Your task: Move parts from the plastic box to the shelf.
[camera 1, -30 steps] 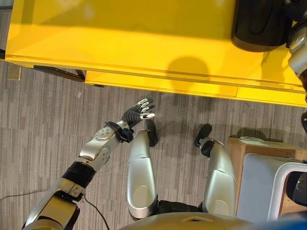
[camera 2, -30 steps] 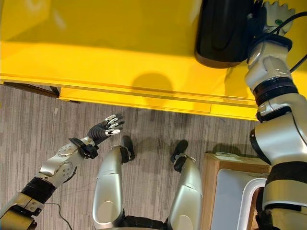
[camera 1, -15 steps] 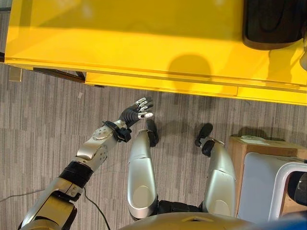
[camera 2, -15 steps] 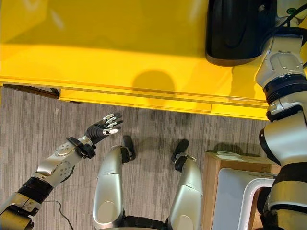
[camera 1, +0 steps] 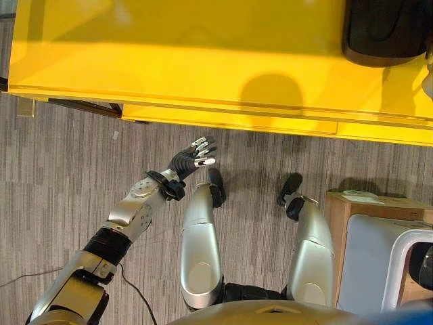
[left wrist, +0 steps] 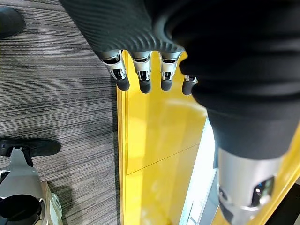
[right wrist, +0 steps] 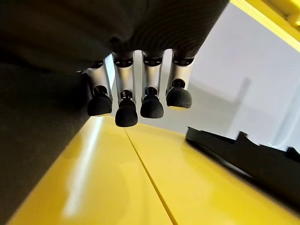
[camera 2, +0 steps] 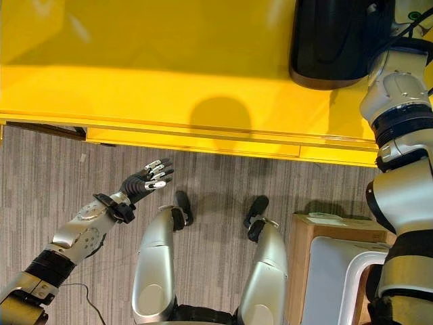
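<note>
While a bulky black part (camera 2: pixel 335 44) sits on the far right of the yellow shelf (camera 2: pixel 169 68), the robot's right arm reaches up just beside it, at the part's right edge. Seen from the right wrist view, the right hand (right wrist: pixel 140 93) hangs above the glossy yellow surface with its dark-tipped fingers (right wrist: pixel 125 112) in a row, closed on the black part. The part's far end is cut off by the top of both head views, so its full shape cannot be told. Nearer the robot, the shelf's front edge runs across the scene as a long yellow band, with grey wood-grain floor (camera 1: pixel 61 169) below it. Over that floor, well apart from the part and to the robot's left, the left hand (camera 1: pixel 193 157) is held out in the air short of the shelf's front edge, its fingers loosely spread and empty. The left wrist view shows those fingers (left wrist: pixel 140 75) straight and side by side, pointing toward the yellow front of the shelf without touching it. At the robot's lower right stands a pale grey box (camera 1: pixel 369 264) with a white rim, resting on a light wooden stand (camera 1: pixel 335 223); what it holds cannot be seen from here.
</note>
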You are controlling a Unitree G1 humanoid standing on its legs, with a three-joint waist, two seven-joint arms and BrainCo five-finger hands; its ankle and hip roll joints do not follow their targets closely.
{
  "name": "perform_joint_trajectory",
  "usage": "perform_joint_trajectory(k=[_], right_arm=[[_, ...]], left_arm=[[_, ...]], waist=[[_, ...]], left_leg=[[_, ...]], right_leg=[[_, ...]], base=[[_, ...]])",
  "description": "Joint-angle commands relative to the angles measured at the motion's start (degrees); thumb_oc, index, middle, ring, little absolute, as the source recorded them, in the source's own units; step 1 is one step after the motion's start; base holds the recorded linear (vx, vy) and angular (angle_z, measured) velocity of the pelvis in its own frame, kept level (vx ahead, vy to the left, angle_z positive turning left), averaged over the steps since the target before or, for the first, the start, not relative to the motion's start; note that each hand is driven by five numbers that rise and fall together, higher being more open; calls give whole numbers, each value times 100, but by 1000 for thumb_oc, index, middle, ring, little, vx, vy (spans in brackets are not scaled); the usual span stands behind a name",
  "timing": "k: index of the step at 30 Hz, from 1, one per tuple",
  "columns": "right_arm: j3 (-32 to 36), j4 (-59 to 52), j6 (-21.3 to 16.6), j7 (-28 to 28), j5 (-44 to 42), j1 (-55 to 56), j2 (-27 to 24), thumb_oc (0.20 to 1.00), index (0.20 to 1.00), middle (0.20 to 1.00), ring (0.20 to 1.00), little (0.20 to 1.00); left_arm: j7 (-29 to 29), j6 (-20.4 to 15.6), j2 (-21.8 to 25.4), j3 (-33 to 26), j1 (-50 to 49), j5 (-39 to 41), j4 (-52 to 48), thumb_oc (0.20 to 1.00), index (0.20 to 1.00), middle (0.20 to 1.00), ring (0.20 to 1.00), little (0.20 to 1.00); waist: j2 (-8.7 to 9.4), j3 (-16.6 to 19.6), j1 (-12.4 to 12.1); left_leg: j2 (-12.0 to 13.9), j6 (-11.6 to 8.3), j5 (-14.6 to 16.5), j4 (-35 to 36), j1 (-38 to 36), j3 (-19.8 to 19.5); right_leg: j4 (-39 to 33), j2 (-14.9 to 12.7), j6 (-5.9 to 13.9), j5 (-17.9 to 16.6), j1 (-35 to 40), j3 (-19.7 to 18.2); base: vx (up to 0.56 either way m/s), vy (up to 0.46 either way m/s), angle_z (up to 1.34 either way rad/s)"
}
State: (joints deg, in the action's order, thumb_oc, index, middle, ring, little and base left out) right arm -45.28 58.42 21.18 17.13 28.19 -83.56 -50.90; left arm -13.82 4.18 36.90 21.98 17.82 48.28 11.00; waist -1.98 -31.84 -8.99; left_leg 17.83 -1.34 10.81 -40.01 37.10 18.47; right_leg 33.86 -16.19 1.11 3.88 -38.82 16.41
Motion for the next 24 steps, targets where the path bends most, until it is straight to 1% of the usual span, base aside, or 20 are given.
perform_joint_trajectory(k=[1, 8, 9, 10, 11, 14, 16, 18, 19, 21, 22, 24], right_arm=[[89, 57, 305, 358, -258, -126, -376, 200, 200, 200, 200, 200], [192, 149, 386, 407, -223, -75, -252, 200, 200, 200, 200, 200], [189, 173, 380, 444, -318, -95, -237, 369, 369, 369, 369, 369], [191, 180, 375, 468, -253, -106, -231, 369, 369, 369, 369, 369], [181, 187, 353, 475, -68, -115, -219, 1000, 1000, 1000, 1000, 1000], [156, 162, 337, 562, -58, -133, -238, 1000, 1000, 1000, 1000, 1000], [213, 82, 321, 719, -76, -52, -279, 1000, 1000, 1000, 1000, 1000], [240, 50, 302, 784, 43, -36, -296, 1000, 1000, 1000, 1000, 1000], [239, 20, 318, 807, 233, -38, -313, 1000, 1000, 1000, 1000, 1000], [239, -23, 252, 701, 369, -38, -338, 1000, 1000, 1000, 1000, 1000], [208, -55, 277, 706, 449, -32, -366, 1000, 1000, 1000, 1000, 1000], [161, -91, 174, 735, 529, -23, -395, 1000, 1000, 1000, 1000, 1000]], left_arm=[[-149, -174, -121, 70, -68, 194, -261, 1000, 1000, 1000, 1000, 1000], [-97, -131, -149, 77, -34, 187, -330, 1000, 1000, 1000, 1000, 1000], [-72, -147, -140, 92, -13, 210, -317, 1000, 1000, 1000, 1000, 1000], [-75, -156, -136, 95, -9, 221, -312, 1000, 1000, 1000, 1000, 1000], [-95, -160, -136, 97, -6, 239, -309, 1000, 1000, 1000, 1000, 1000], [-108, -164, -108, 94, -2, 288, -332, 1000, 1000, 1000, 1000, 1000], [-108, -103, -111, 75, -22, 283, -334, 1000, 1000, 1000, 1000, 1000], [-164, -101, -98, 71, -33, 276, -310, 1000, 1000, 1000, 1000, 1000], [-178, -101, -88, 66, -39, 264, -314, 1000, 1000, 1000, 1000, 1000], [-161, -118, -72, 71, -53, 207, -342, 1000, 1000, 1000, 1000, 1000], [-154, -107, -78, 71, -56, 204, -344, 1000, 1000, 1000, 1000, 1000], [-126, -108, -52, 80, -52, 232, -350, 1000, 1000, 1000, 1000, 1000]], waist=[[-146, 204, -123], [-194, 204, -125], [-201, 204, -121], [-206, 204, -120], [-214, 204, -121], [-229, 204, -116], [-231, 204, -101], [-228, 204, -97], [-226, 204, -95], [-226, 204, -94], [-224, 204, -92], [-217, 204, -89]], left_leg=[[-127, -218, -315, 701, -59, -220], [-133, -221, -342, 766, -104, -182], [-132, -223, -348, 778, -115, -171], [-132, -224, -348, 780, -117, -167], [-136, -224, -346, 779, -121, -162], [-133, -219, -337, 757, -120, -156], [-144, -212, -336, 755, -126, -154], [-152, -209, -333, 766, -147, -148], [-154, -208, -328, 763, -153, -146], [-158, -207, -320, 757, -166, -149], [-160, -202, -321, 768, -184, -140], [-165, -195, -311, 761, -195, -141]], right_leg=[[1065, -160, 511, 702, -67, 271], [1011, -175, 520, 686, -41, 284], [1003, -176, 520, 683, -34, 285], [998, -176, 520, 683, -32, 284], [993, -178, 518, 685, -27, 281], [1014, -194, 524, 692, -31, 270], [1027, -177, 523, 699, -31, 250], [1016, -162, 519, 706, -9, 249], [1004, -154, 519, 706, 4, 246], [1013, -150, 526, 715, 15, 239], [1013, -147, 525, 717, 27, 237], [1022, -145, 528, 723, 34, 230]], base=[[0, 0, 0], [0, 0, 0], [0, 0, 0], [0, 0, 0], [0, 0, 0], [0, 0, 0], [0, 0, 0], [0, 0, 0], [0, 0, 0], [0, 0, 0], [0, 0, 0], [0, 0, 0]])
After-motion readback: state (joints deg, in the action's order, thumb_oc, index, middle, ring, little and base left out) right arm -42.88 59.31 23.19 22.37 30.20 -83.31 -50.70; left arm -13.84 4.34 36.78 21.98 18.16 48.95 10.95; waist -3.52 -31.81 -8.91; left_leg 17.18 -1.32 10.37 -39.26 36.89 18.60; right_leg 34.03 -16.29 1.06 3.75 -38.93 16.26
